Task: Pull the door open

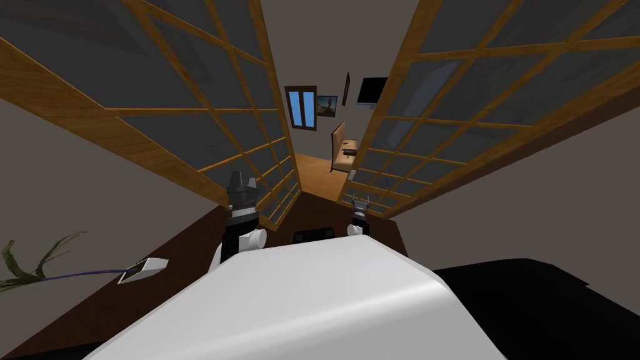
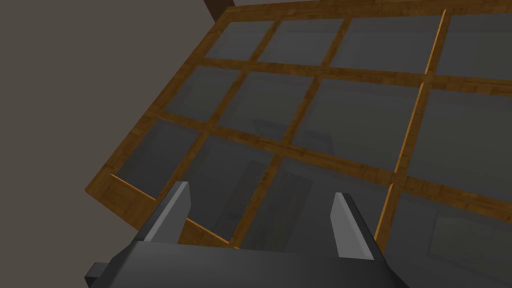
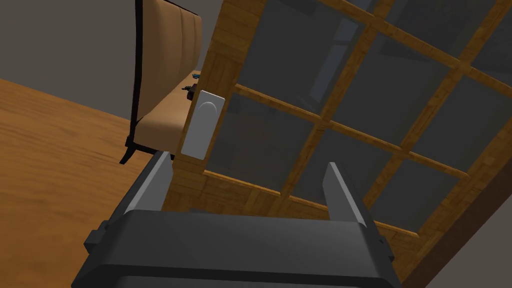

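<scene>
At the right end effector point(image 3: 246, 160), blades spread wide, nothing between them. Poised just short of the white handle point(image 3: 202, 125), with no contact apparent. Handle mounted on the free edge of the right door point(image 3: 350, 100), a wooden grid of dark panes. Past that edge, a tan bench point(image 3: 165, 75) on a wood floor point(image 3: 50, 165).

At the left end effector point(image 2: 260, 189), the same wide spread, likewise empty. Aimed at the lower panes of the left door point(image 2: 320, 100), near the frame but apart from it.

From the head camera, right end effector point(image 1: 359, 203) low beside the right door point(image 1: 475, 106), left end effector point(image 1: 242, 181) low beside the left door point(image 1: 187, 94). Between the two doors, a narrow gap point(image 1: 315, 175), with a window point(image 1: 301, 107) visible on the far wall.

By the look of it, early in the job: approach made, handle lined up, no grip taken. Left to do, on this reading: closing on the handle, then the pull itself. Impossible to tell from here how far the right door already stands off its closed line.
</scene>
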Available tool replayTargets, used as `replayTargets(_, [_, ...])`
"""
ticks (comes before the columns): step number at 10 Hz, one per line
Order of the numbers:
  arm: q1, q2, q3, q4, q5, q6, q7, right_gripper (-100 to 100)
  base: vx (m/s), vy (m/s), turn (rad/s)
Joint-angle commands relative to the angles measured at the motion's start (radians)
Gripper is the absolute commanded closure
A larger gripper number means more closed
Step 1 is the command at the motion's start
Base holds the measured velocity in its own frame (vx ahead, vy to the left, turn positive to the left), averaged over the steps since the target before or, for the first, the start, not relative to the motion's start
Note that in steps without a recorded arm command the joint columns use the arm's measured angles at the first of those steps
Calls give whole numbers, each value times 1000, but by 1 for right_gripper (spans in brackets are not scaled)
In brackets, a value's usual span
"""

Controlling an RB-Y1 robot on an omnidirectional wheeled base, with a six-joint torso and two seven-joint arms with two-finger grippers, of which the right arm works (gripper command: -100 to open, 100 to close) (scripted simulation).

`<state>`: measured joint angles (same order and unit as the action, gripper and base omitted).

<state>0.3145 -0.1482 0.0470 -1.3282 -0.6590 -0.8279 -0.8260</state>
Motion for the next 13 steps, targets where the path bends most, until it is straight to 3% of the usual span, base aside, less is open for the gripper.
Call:
replayTargets(1, [-7,-7,-3,31,-33,-7,-33,-100,136,-69,214])
replayTargets(5, [-22,-13,-3,99,-87,-30,-88,-100,98,-60,121])
replayTargets(10, [-48,-22,-2,219,-182,-70,-184,-100,108,-66,185])
replayTargets(13, [-55,-25,-2,254,-210,-81,-212,-100,91,-88,116])
